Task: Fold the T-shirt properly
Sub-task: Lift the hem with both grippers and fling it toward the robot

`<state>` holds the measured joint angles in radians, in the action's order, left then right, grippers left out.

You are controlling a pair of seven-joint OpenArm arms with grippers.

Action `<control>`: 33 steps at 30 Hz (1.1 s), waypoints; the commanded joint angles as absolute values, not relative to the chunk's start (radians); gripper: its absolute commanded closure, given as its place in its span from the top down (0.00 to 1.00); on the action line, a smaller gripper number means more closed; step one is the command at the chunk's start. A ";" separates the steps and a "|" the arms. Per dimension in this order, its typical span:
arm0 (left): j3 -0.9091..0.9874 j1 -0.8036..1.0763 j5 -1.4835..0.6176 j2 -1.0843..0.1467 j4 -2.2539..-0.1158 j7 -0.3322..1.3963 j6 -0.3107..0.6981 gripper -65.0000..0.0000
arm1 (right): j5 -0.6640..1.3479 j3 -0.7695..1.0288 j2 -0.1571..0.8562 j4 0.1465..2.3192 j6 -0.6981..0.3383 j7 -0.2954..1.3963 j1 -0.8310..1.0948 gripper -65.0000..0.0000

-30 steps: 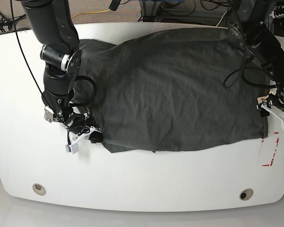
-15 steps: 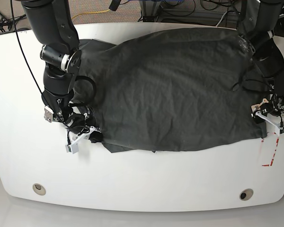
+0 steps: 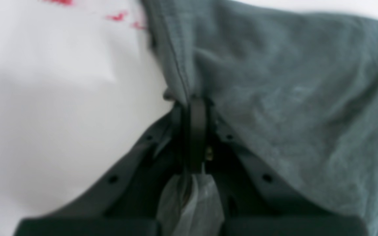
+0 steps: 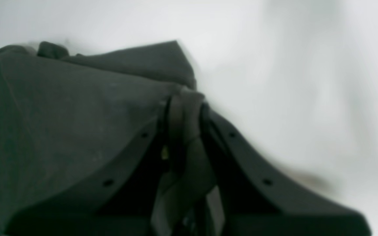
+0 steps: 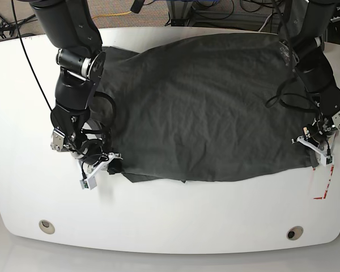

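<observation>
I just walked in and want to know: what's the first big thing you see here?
A big dark grey T-shirt lies spread across most of the white table. At its near corners, one on each side, two black robot grippers pinch the cloth: the left gripper at the hem by some red marks, the right gripper at the opposite corner.

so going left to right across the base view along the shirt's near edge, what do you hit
right gripper shut on the T-shirt's corner → T-shirt spread across the table → left gripper shut on the opposite corner → red marks on the table
</observation>
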<state>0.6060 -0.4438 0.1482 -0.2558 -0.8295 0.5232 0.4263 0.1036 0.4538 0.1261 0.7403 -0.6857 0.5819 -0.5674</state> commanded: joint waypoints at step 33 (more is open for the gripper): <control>0.572 -0.641 0.143 -0.196 -1.649 0.969 0.572 0.00 | 0.122 0.325 0.222 1.147 -0.698 0.885 -0.826 0.00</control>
<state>0.5713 -0.5747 0.1349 -0.1757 -1.5879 0.9451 0.5808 0.1120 0.3382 0.2031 1.1191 -0.7006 0.8894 -0.7418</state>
